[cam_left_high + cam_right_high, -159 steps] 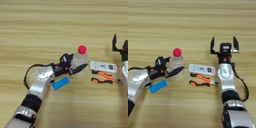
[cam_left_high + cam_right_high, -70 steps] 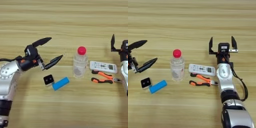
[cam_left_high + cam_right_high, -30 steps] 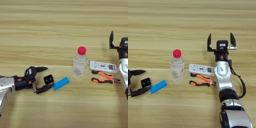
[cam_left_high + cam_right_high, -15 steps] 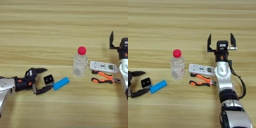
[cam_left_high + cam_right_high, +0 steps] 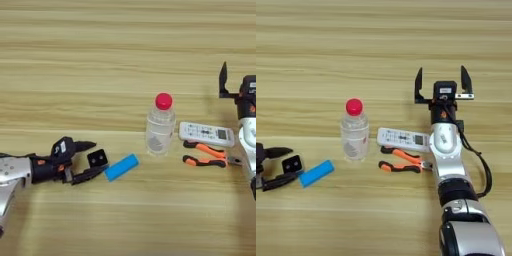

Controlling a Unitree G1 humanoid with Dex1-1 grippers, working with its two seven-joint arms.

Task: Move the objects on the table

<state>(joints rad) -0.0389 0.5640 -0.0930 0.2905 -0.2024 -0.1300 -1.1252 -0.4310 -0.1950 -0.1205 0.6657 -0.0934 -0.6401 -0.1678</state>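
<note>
My left gripper [image 5: 95,160] lies low on the table [image 5: 100,60] at its left side, fingers spread around the tiny black cube [image 5: 97,158], one finger above it and one below. A blue block [image 5: 121,167] sits just beside the cube. The clear bottle [image 5: 160,127] with its red cap stands upright to the right, near a white remote [image 5: 206,134] and orange-handled pliers [image 5: 205,155]. My right gripper [image 5: 222,82] shows only partly at the right edge.

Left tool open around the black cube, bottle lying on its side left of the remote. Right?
Not quite. The bottle stands upright, red cap on top, as the left eye view shows. The rest holds: it is left of the remote, and the left tool is open around the black cube.
</note>
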